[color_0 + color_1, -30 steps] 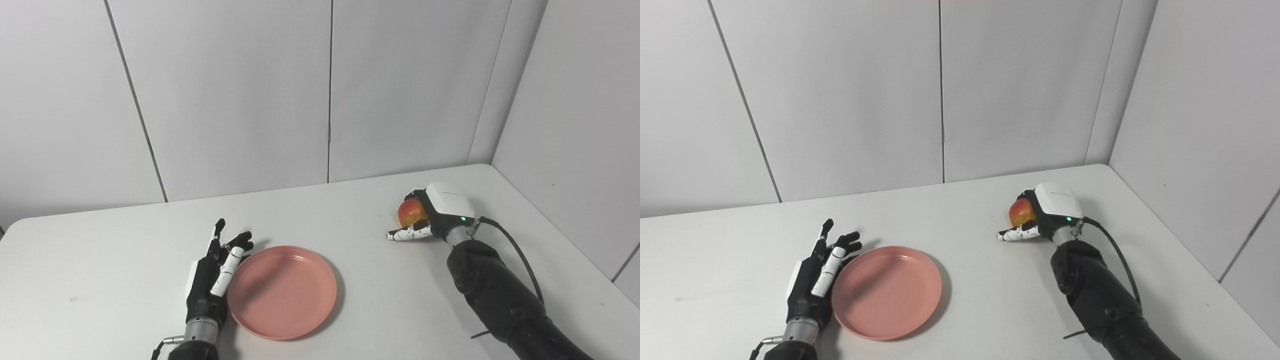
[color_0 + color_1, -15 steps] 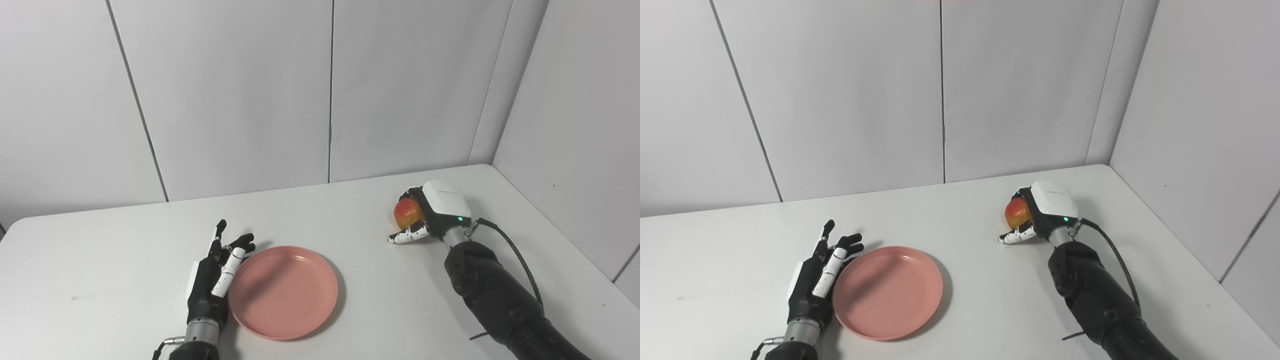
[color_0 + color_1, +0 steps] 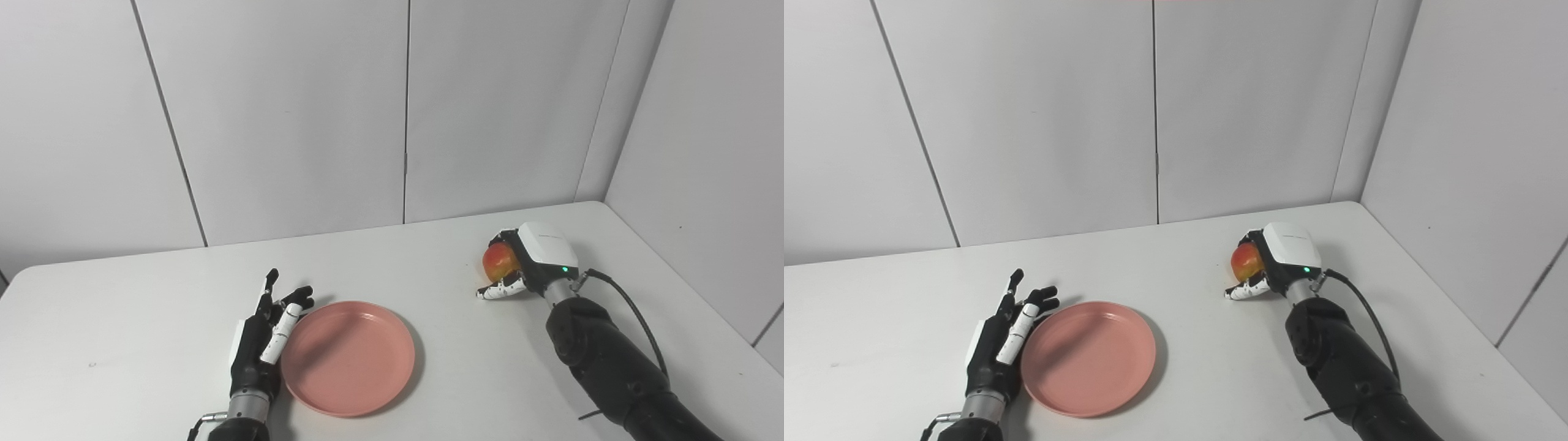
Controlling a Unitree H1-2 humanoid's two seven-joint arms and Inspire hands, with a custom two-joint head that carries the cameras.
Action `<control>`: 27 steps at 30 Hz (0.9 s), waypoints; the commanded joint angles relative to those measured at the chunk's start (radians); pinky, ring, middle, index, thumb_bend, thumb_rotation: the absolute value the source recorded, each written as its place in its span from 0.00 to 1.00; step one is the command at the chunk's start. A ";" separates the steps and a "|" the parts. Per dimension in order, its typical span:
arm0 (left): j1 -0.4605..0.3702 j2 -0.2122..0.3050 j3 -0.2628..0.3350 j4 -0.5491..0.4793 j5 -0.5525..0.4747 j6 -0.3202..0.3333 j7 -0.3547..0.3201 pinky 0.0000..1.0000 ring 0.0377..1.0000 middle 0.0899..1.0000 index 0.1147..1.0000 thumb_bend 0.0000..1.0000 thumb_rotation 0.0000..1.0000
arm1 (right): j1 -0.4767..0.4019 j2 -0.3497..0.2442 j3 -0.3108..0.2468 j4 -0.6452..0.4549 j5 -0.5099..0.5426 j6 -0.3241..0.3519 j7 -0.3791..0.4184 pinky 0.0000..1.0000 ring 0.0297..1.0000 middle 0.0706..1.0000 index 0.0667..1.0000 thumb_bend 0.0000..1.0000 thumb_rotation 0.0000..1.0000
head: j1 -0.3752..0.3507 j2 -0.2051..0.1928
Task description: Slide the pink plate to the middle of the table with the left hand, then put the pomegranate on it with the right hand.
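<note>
1. In the left eye view, the left hand [image 3: 260,343] is resting open on its edge against the left rim of the pink plate [image 3: 348,357], holding nothing. The plate is sitting near the front edge of the tabletop [image 3: 122,318], about at its middle. The right hand [image 3: 520,264] is closing around the pomegranate [image 3: 497,261] toward the far right corner.

2. To do this step well, I think the right hand is needing a firm wrap before lifting, because the round fruit can roll out; then it should travel over the plate and lower gently onto its centre.

3. In the right eye view, the left hand [image 3: 1001,346] is touching the plate [image 3: 1088,357], and the right hand [image 3: 1274,260] is cupping the pomegranate [image 3: 1246,262].

4. Compared with one second ago, the pomegranate and right hand are sitting slightly higher and further left; the plate and left hand are almost unchanged.
</note>
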 commanded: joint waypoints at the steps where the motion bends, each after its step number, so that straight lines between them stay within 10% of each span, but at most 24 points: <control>1: 0.018 -0.014 -0.006 0.000 -0.003 -0.002 -0.006 0.70 0.74 0.73 0.98 0.77 0.65 | -0.043 -0.025 -0.011 -0.085 0.001 -0.025 0.004 0.25 0.29 0.36 0.45 0.49 0.16 | 0.006 0.000; 20: 0.017 -0.046 -0.014 0.012 0.030 -0.045 0.030 0.68 0.74 0.74 0.99 0.72 0.84 | -0.061 0.063 0.017 -0.424 -0.019 -0.051 0.113 0.22 0.27 0.37 0.45 0.49 0.17 | 0.052 0.000; 27: 0.019 -0.061 -0.004 0.018 0.030 -0.060 0.045 0.68 0.76 0.74 0.96 0.88 0.93 | -0.033 0.114 0.031 -0.532 -0.033 -0.045 0.178 0.31 0.35 0.42 0.46 0.49 0.17 | 0.074 -0.002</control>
